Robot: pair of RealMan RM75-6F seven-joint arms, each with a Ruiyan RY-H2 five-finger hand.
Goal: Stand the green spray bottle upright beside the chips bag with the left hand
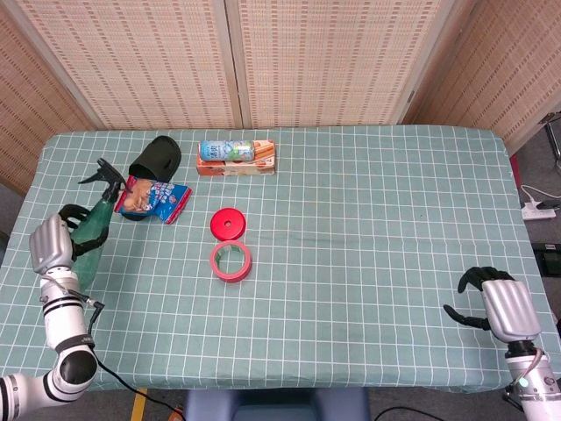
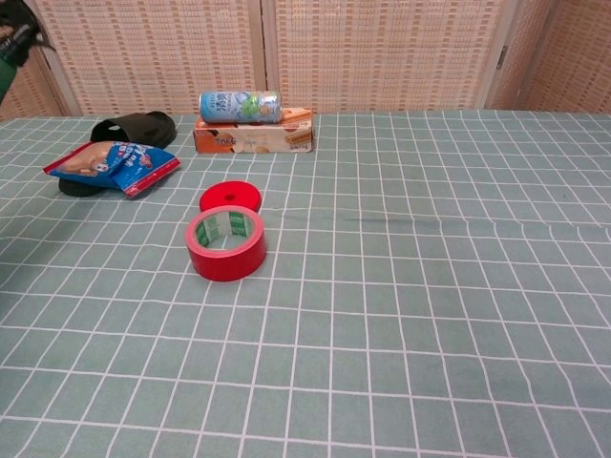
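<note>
Silver-backed, the left hand (image 1: 48,244) is raised at the tabletop's (image 1: 368,219) left edge, fingers wrapped around the body of the green spray bottle (image 1: 90,219). The bottle tilts up and to the right, its black trigger head (image 1: 107,173) topmost, just left of the chips bag (image 1: 152,198). To the right of the bag lie a red lid (image 1: 229,223) and a red tape roll (image 1: 230,261). At the near right corner the right hand (image 1: 493,300) hovers, dark fingers curled apart, holding nothing.
</note>
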